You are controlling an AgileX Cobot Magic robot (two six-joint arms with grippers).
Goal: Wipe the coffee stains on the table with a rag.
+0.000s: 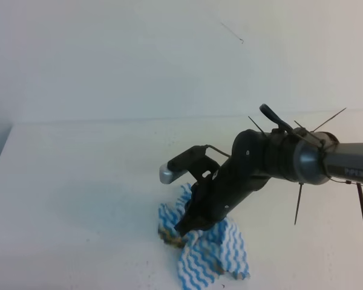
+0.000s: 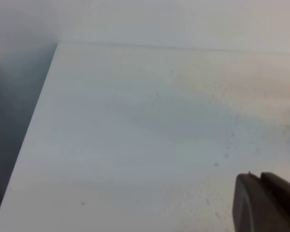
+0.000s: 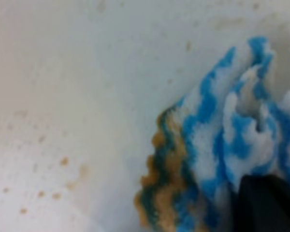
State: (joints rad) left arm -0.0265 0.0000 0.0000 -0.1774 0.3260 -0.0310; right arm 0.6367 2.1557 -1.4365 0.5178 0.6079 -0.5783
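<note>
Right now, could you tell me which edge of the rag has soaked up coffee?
The scalloped edge of the rag nearest the brown specks, stained tan-brown; elsewhere it looks clean blue and white.

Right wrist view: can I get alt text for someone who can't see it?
A crumpled rag with blue wavy stripes lies on the white table, its near edge soaked tan-brown. Small coffee stains speckle the table to its left, and dark fingers press into the cloth at lower right.

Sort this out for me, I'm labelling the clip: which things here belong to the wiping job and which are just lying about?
Job:
rag, edge soaked brown
coffee stains, small specks left
table
right gripper, shut on the rag

Lying about:
left gripper, idle over bare tabletop
</note>
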